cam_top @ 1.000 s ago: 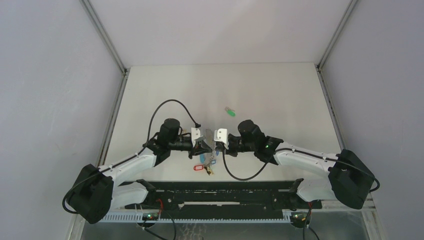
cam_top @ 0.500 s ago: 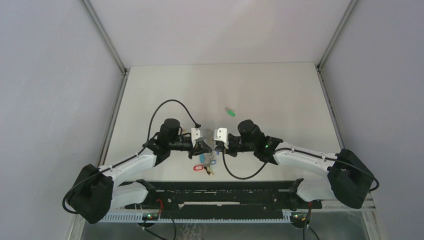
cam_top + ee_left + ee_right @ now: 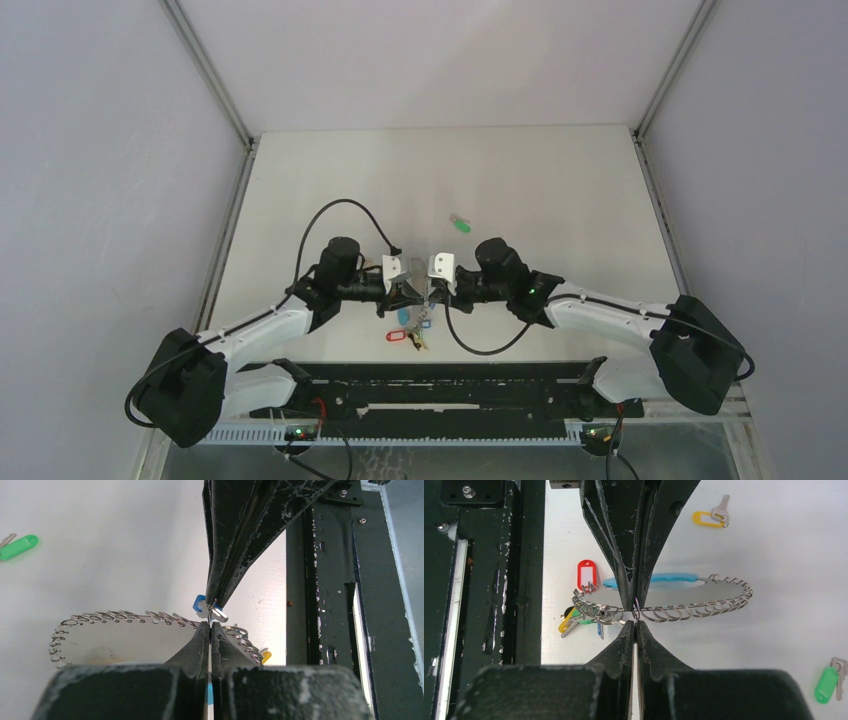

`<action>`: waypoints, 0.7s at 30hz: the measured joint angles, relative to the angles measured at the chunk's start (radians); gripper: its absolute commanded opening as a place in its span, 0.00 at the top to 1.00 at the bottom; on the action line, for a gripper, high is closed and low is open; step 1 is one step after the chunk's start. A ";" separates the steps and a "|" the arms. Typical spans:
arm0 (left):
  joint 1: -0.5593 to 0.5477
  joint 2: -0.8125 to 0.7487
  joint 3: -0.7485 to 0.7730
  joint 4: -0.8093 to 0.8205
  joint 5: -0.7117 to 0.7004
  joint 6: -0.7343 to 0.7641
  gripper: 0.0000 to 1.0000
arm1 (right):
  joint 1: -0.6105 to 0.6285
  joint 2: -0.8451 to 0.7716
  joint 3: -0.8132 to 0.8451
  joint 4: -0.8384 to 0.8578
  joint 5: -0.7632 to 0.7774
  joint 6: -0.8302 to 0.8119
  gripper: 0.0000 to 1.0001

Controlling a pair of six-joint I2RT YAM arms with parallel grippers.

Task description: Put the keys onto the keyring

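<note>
Meeting tip to tip, the left gripper (image 3: 210, 626) pinches the keyring (image 3: 684, 612); the right gripper (image 3: 636, 623) is clenched too, its hold unclear.

keyring (image 3: 405, 316) sits near the table (image 3: 560, 190) front, midway across; one key (image 3: 460, 224) lies behind it, seemingly slightly right.

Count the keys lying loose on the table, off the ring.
2. The yellow-tagged key lies at the right wrist view's top, past the keyring; the green-tagged key at its lower right. More may be hidden under the arms.
</note>
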 measured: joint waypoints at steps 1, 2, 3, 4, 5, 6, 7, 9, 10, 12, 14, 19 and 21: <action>0.000 0.000 0.000 0.000 0.000 0.000 1.00 | -0.002 0.001 0.000 0.001 -0.005 0.005 1.00; 0.000 0.000 0.000 0.000 0.000 -0.001 1.00 | -0.005 0.002 0.000 0.003 -0.011 0.008 1.00; 0.000 0.000 0.000 0.000 0.000 -0.001 1.00 | -0.011 0.005 0.000 0.008 -0.021 0.013 1.00; 0.000 0.000 0.000 0.001 -0.001 -0.001 1.00 | -0.014 0.007 0.000 0.011 -0.028 0.016 1.00; 0.000 0.000 0.000 0.001 -0.001 -0.001 1.00 | -0.019 0.009 0.000 0.015 -0.038 0.023 1.00; 0.000 0.000 0.000 0.003 -0.002 -0.001 1.00 | -0.024 0.010 0.000 0.019 -0.049 0.029 1.00; 0.000 -0.001 0.000 0.006 -0.001 -0.001 1.00 | -0.031 0.012 0.000 0.024 -0.063 0.035 1.00; -0.002 -0.005 0.000 0.012 -0.002 -0.002 1.00 | -0.043 0.016 0.000 0.038 -0.088 0.048 1.00; -0.002 -0.007 0.000 0.017 -0.002 -0.003 1.00 | -0.051 0.019 0.000 0.047 -0.104 0.057 1.00; -0.004 -0.014 -0.001 0.025 -0.003 -0.008 1.00 | -0.062 0.026 0.000 0.066 -0.130 0.073 1.00; -0.004 -0.021 -0.003 0.031 -0.005 -0.012 1.00 | -0.073 0.031 0.000 0.079 -0.153 0.090 1.00; -0.003 -0.040 -0.011 0.053 -0.017 -0.027 1.00 | -0.101 0.042 0.000 0.121 -0.206 0.126 1.00; -0.003 -0.045 -0.011 0.061 -0.021 -0.029 1.00 | -0.111 0.045 -0.002 0.139 -0.224 0.144 1.00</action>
